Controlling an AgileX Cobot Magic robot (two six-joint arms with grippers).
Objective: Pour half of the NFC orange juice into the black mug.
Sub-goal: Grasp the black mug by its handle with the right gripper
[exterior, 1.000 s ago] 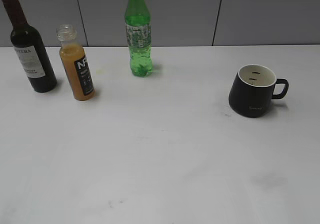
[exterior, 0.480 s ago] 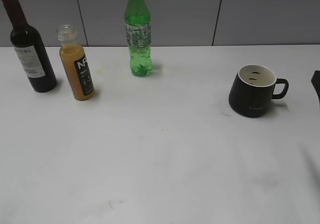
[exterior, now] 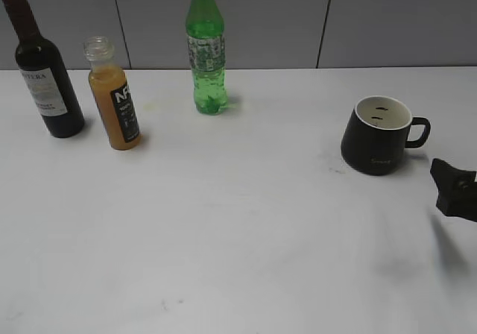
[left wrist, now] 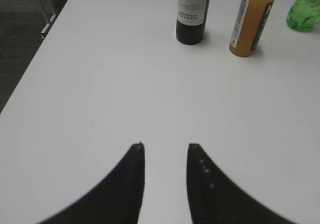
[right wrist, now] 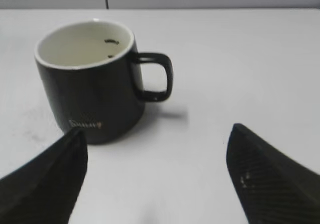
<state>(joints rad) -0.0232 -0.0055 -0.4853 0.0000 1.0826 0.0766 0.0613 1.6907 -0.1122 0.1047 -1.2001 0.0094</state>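
The NFC orange juice (exterior: 115,106) stands upright and capless at the back left of the white table, and shows in the left wrist view (left wrist: 251,19). The black mug (exterior: 376,135) stands upright at the right, handle to the right, white inside; it fills the right wrist view (right wrist: 92,89). My right gripper (exterior: 451,187) is open and empty, just in from the right edge, near the mug's handle side (right wrist: 155,134). My left gripper (left wrist: 165,146) is open and empty over bare table, well short of the bottles; it is out of the exterior view.
A dark wine bottle (exterior: 43,73) stands left of the juice and shows in the left wrist view (left wrist: 192,14). A green soda bottle (exterior: 206,51) stands at the back centre. The table's left edge (left wrist: 30,79) drops to dark floor.
My right gripper has come into the exterior view from the right edge and moved left toward the mug. The bottles and mug have not moved.
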